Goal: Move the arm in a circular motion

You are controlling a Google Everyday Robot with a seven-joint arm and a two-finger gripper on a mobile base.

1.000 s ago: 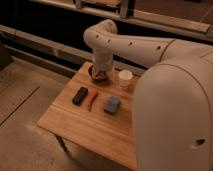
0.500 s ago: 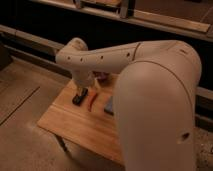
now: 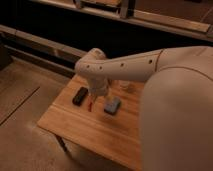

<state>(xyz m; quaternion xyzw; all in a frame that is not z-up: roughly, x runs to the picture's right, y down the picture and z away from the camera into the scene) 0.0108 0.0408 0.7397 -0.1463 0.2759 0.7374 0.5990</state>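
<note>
Elbow swung right, back over table (image 3: pixel 75 127) | arm (image 3: pixel 130 67): cream-white, thick, dark-holed | claw (image 3: pixel 95 96) low; grip unclear

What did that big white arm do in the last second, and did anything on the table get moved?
The arm swung left from above the table's far edge, then eased back toward the middle; its gripper end hangs over the table, holding nothing. The black object, red item and blue block stayed put.

one arm (image 3: pixel 150 65), one tool (image 3: pixel 97 91) over one table (image 3: pixel 75 125), several small objects.
</note>
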